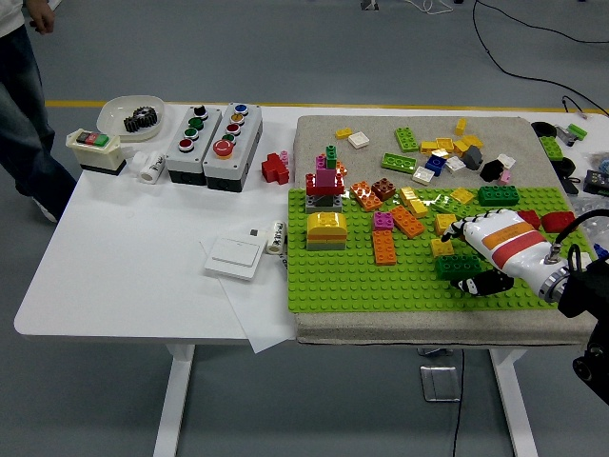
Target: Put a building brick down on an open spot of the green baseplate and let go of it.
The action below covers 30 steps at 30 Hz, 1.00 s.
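Reaching in from four o'clock, right hand (495,249) low over the green baseplate (352,286), white shell with a red and an orange band, knuckles toward ten o'clock. Fingers (473,284) spread open beyond a dark green brick (455,264), thumb tucked beneath at the near side; looks let go, not grasped. Brick at the hand's nine o'clock tip, long axis roughly three to nine, sitting at or just on the plate's studs; whether fully pressed down cannot be told. Just beside it at eleven o'clock, a yellow brick (442,248); farther toward ten, an orange brick (384,247). Bare studs open at seven to nine o'clock of the brick, along the plate's near strip. Judged: the brick is set down and the fingers are spread. No left hand visible. At far eleven o'clock, a person (27,105) standing off the table's corner.
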Each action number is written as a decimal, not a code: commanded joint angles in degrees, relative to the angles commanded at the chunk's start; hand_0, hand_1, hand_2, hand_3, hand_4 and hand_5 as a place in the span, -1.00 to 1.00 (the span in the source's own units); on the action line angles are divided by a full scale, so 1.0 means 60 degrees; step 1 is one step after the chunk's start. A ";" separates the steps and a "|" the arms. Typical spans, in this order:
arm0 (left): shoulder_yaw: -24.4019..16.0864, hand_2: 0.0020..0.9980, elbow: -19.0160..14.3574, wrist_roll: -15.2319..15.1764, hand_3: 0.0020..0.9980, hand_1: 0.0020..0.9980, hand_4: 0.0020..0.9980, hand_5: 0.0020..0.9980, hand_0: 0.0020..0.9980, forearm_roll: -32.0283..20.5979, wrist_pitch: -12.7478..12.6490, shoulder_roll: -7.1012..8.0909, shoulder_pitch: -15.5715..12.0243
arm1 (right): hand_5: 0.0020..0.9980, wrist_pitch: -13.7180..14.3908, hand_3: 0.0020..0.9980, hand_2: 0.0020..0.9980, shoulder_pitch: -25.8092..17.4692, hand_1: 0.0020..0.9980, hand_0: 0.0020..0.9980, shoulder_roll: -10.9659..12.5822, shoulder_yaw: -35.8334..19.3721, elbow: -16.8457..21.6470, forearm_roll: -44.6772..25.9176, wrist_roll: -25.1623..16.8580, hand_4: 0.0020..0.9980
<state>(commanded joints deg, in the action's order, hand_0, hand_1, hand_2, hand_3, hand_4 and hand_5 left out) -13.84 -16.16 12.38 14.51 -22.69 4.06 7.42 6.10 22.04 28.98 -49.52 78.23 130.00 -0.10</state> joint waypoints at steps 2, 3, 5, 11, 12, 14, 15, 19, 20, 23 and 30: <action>-0.0003 0.43 -0.0003 0.0006 0.18 0.44 0.28 0.33 0.48 0.0007 -0.0001 -0.0002 0.0005 | -0.40 0.0031 0.27 0.25 0.0005 0.16 0.12 -0.0023 0.0057 0.0003 0.0000 0.0003 0.71; -0.0004 0.43 -0.0003 0.0008 0.18 0.44 0.28 0.33 0.48 0.0009 -0.0002 -0.0002 0.0007 | -0.40 0.0040 0.27 0.25 0.0006 0.16 0.12 -0.0029 0.0073 0.0004 0.0000 0.0004 0.71; -0.0004 0.43 -0.0006 0.0010 0.17 0.44 0.28 0.34 0.48 0.0008 -0.0002 -0.0004 0.0007 | -0.40 0.0108 0.24 0.23 0.0018 0.09 0.02 -0.0066 0.0125 -0.0006 0.0000 0.0018 0.65; -0.0036 0.43 -0.0015 0.0040 0.17 0.44 0.28 0.34 0.48 0.0073 0.0006 -0.0003 0.0009 | -0.41 0.0222 0.22 0.21 0.0099 0.07 -0.03 -0.0168 0.0203 -0.0193 0.0000 0.0027 0.62; -0.0039 0.43 -0.0017 0.0043 0.17 0.44 0.28 0.34 0.48 0.0079 0.0005 -0.0003 0.0009 | -0.41 0.0234 0.22 0.21 0.0106 0.07 -0.03 -0.0175 0.0202 -0.0221 0.0000 0.0026 0.62; -0.0039 0.43 -0.0022 0.0045 0.17 0.44 0.28 0.34 0.48 0.0084 0.0004 -0.0002 0.0013 | -0.41 0.0273 0.22 0.21 0.0121 0.07 -0.03 -0.0196 0.0184 -0.0328 0.0000 0.0018 0.62; -0.0039 0.43 -0.0023 0.0045 0.17 0.44 0.28 0.34 0.48 0.0083 0.0004 -0.0002 0.0013 | -0.41 0.0279 0.22 0.21 0.0123 0.07 -0.03 -0.0199 0.0180 -0.0347 0.0000 0.0017 0.62; -0.0069 0.43 -0.0032 0.0065 0.17 0.44 0.28 0.33 0.48 0.0143 -0.0003 0.0002 0.0029 | -0.41 0.0270 0.20 0.19 0.0154 0.05 -0.08 -0.0217 0.0164 -0.0504 0.0000 0.0008 0.60; -0.0069 0.43 -0.0036 0.0067 0.17 0.44 0.28 0.33 0.48 0.0148 -0.0005 0.0004 0.0032 | -0.41 0.0267 0.20 0.19 0.0157 0.05 -0.08 -0.0224 0.0149 -0.0534 0.0000 0.0007 0.60; -0.0070 0.43 -0.0043 0.0071 0.18 0.45 0.28 0.33 0.49 0.0160 -0.0009 0.0008 0.0037 | -0.40 0.0243 0.18 0.18 0.0157 0.02 -0.11 -0.0229 0.0108 -0.0606 0.0000 0.0000 0.59; -0.0061 0.43 -0.0045 0.0058 0.18 0.44 0.28 0.33 0.49 0.0135 -0.0022 -0.0003 0.0049 | -0.37 0.0124 0.17 0.19 0.0167 0.02 -0.12 -0.0232 0.0106 -0.0805 0.0000 -0.0044 0.58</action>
<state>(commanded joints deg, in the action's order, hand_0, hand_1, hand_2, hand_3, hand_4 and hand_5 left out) -14.20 -16.44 12.72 15.32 -22.82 4.04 7.71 6.85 23.05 27.59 -48.88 73.40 130.00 -0.36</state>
